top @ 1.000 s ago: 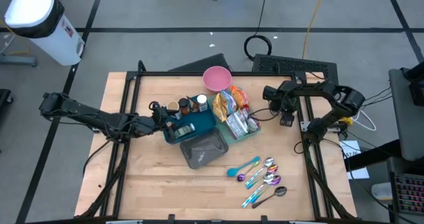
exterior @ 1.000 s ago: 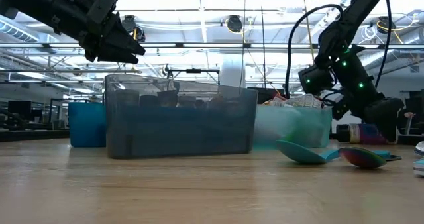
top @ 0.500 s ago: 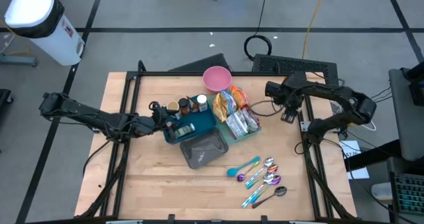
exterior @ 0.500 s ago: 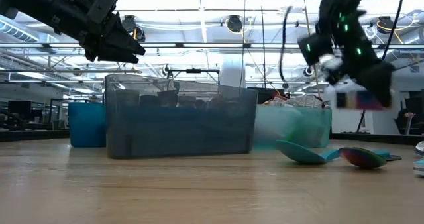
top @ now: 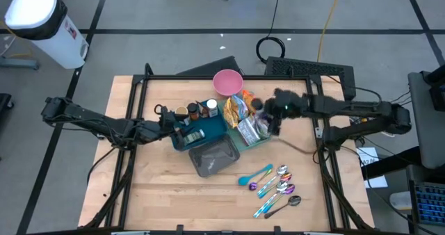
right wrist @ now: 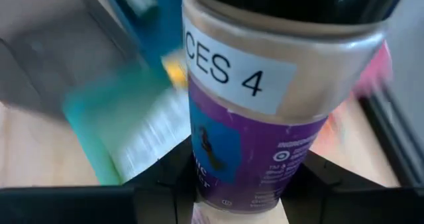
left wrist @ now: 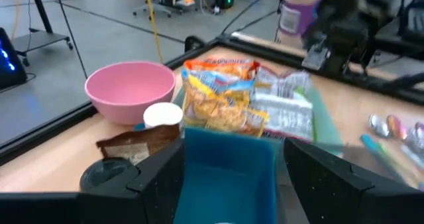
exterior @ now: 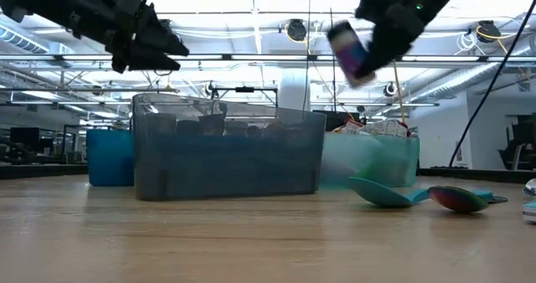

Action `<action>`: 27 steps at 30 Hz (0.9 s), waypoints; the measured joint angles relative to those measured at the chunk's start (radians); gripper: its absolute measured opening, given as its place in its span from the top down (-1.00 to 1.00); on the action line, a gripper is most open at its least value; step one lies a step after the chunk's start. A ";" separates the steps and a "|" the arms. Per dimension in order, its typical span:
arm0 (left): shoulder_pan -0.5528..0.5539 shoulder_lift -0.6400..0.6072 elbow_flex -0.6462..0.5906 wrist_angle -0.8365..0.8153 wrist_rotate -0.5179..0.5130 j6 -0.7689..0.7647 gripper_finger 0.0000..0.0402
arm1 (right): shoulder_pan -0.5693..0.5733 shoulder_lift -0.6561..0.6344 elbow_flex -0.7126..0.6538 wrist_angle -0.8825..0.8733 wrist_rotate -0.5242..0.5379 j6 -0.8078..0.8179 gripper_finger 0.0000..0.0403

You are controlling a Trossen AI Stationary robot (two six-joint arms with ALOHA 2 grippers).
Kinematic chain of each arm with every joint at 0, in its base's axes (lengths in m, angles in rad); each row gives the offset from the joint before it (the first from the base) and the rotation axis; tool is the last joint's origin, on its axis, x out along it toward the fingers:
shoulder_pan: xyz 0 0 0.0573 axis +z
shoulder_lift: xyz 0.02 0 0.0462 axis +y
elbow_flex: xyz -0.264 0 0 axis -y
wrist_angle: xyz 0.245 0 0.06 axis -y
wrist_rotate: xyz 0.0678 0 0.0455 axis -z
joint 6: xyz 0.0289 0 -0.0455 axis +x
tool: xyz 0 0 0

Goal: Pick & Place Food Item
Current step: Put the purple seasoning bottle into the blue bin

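The right hand (top: 268, 117) is gripping a purple-labelled spice jar (right wrist: 255, 111) above the snack packets in the teal bin (top: 255, 141); it is best lowered upright and released only once seated. The left hand (top: 161, 118), fingers apart and empty, is waiting over the blue bin (top: 201, 134). Motion blur is hiding the exact target spot.

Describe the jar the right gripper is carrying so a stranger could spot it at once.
Start at the light teal bin of snack packets near the table's middle. Above it the right gripper holds the spice jar clear of the table. Unlike the jars standing by the blue bin, it has a purple label and a white sticker reading "CES 4".
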 joint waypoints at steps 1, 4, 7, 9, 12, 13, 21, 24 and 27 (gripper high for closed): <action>0.000 0.007 0.000 0.019 0.000 0.000 -0.28 | 0.029 0.003 -0.032 0.097 -0.001 -0.021 0.24; 0.018 0.031 0.000 0.066 0.035 0.012 -0.28 | 0.110 0.053 -0.113 0.406 -0.001 -0.094 0.24; 0.062 0.074 0.028 0.114 0.139 0.020 -0.31 | 0.166 0.129 -0.150 0.592 -0.003 -0.121 0.26; 0.094 0.108 0.079 0.075 0.205 0.019 -0.37 | 0.187 0.185 -0.148 0.664 -0.003 -0.121 0.26; 0.124 0.180 0.203 -0.005 0.261 0.076 -0.51 | 0.204 0.259 -0.150 0.729 -0.001 -0.120 0.25; 0.126 0.205 0.243 -0.045 0.262 0.112 -0.56 | 0.205 0.280 -0.150 0.739 -0.001 -0.120 0.25; 0.135 0.420 0.546 -0.159 0.339 0.272 -0.86 | 0.205 0.348 -0.150 0.772 0.000 -0.071 0.26; 0.146 0.505 0.664 -0.245 0.385 0.286 -0.91 | 0.209 0.351 -0.150 0.770 0.000 -0.071 0.24; 0.150 0.589 0.773 -0.330 0.403 0.306 -0.92 | 0.210 0.350 -0.150 0.776 0.000 -0.072 0.26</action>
